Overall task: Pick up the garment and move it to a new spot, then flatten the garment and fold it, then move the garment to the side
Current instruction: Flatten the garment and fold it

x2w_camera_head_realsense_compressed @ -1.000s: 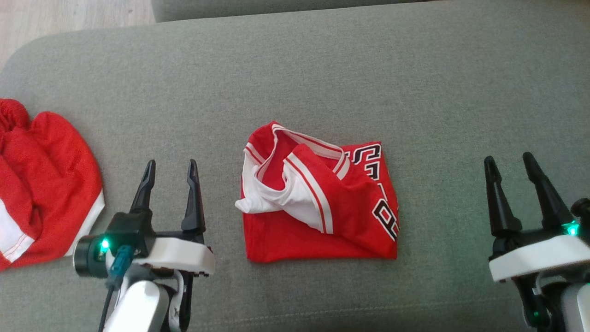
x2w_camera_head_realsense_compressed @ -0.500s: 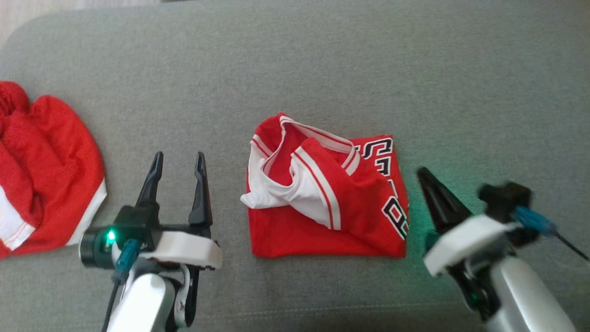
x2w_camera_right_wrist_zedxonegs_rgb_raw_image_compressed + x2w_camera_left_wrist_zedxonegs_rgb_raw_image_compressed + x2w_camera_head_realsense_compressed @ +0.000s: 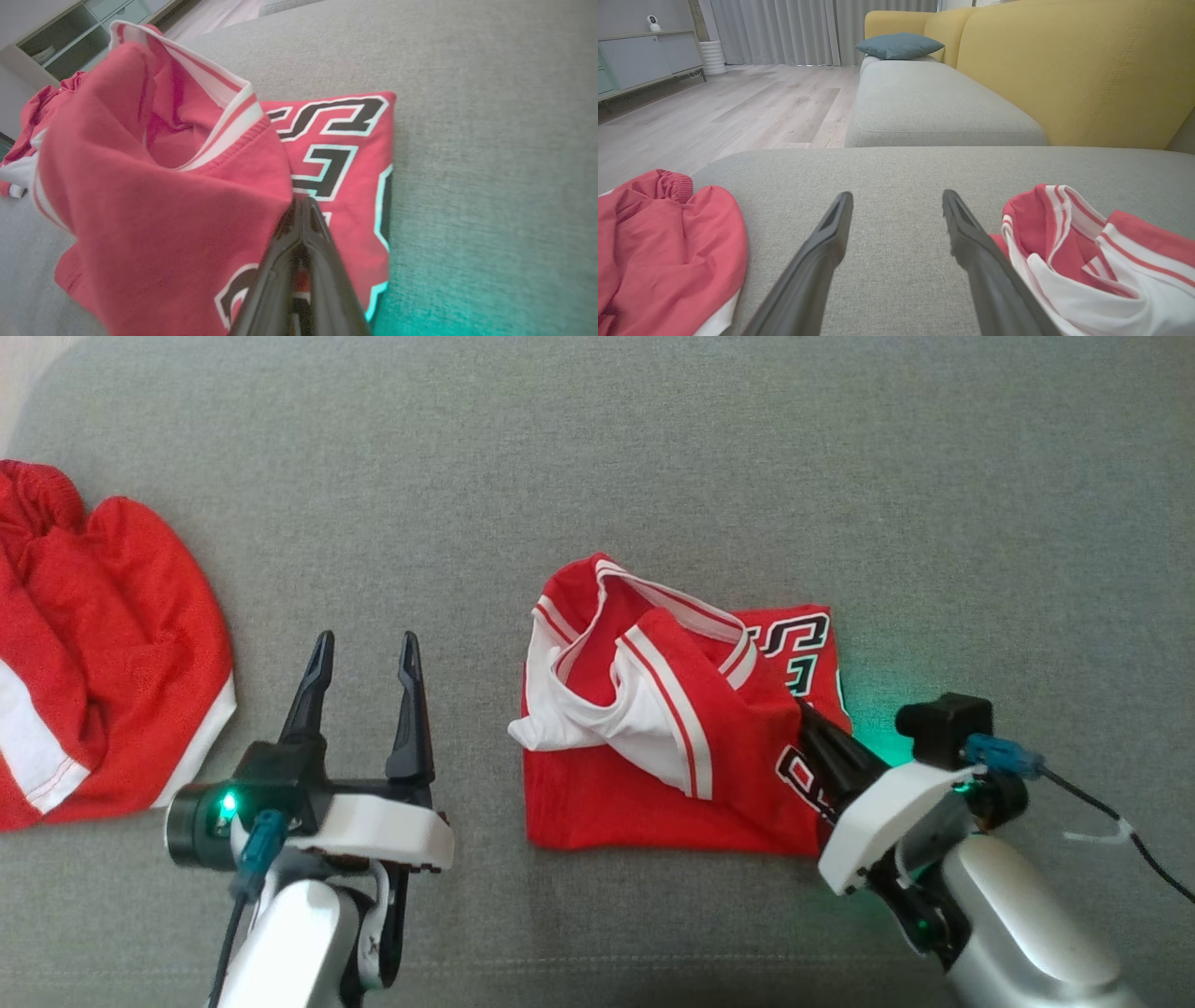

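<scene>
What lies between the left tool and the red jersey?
Only bare grey cushion separates the left tool from the red jersey, seen in the head view.

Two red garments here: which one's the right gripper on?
The jersey with black lettering, mid-cushion: the right gripper is shut on its fold. The unlettered red garment lies at far left, past the open left gripper, untouched.

Soft matt cloth jersey (image 3: 607,807); coarse grey woven cushion (image 3: 653,476); mesh-like red bundle (image 3: 112,644) at 9 o'clock; matt black fingers (image 3: 411,709).
</scene>
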{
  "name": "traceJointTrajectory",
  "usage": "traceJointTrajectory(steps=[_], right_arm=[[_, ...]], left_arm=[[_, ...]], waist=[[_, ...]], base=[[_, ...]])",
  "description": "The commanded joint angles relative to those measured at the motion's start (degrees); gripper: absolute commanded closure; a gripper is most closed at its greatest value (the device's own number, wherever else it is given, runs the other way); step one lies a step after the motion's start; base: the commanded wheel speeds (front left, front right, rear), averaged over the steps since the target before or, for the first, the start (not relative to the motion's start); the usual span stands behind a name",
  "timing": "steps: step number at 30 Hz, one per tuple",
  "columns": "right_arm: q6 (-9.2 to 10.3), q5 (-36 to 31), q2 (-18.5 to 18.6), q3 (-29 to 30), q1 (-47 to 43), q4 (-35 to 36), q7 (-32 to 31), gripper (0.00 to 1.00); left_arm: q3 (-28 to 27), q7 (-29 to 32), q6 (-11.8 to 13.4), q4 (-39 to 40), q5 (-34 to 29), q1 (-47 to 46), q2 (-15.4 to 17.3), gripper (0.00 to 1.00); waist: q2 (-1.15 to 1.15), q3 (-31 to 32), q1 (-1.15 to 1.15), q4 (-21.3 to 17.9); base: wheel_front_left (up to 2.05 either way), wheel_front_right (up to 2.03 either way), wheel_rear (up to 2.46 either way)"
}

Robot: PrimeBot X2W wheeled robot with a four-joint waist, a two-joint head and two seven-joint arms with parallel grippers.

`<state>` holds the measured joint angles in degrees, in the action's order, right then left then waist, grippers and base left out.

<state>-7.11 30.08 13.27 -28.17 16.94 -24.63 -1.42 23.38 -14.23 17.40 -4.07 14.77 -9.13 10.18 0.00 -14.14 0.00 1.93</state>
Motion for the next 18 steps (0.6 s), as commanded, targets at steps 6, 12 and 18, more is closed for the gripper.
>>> traceJointTrajectory(steps=[6,12,18], right_arm=[[-0.37,3.3,1.1,-5.9,2.6,1.8,1.6,1.0],[-0.37,5.3,1.8,-10.4,4.6,1.9,2.2,1.0],[-0.37,5.8,2.3,-15.1,7.2,2.1,2.7,1.0]], left_arm=[[-2.1,-0.7,-0.1,1.3,-0.4,-2.7,0.1,0.0],[-2.1,-0.7,-0.3,1.3,-0.5,-2.8,-0.1,0.0],[-2.1,-0.7,-0.4,1.2,-0.7,-3.1,-0.4,0.0]], waist=[[0.0,-0.1,0.0,-0.1],[0.0,-0.2,0.0,0.0],[0.0,-0.6,0.0,0.3]], base=[[0.0,0.0,0.0],[0.0,0.0,0.0],[0.0,0.0,0.0]])
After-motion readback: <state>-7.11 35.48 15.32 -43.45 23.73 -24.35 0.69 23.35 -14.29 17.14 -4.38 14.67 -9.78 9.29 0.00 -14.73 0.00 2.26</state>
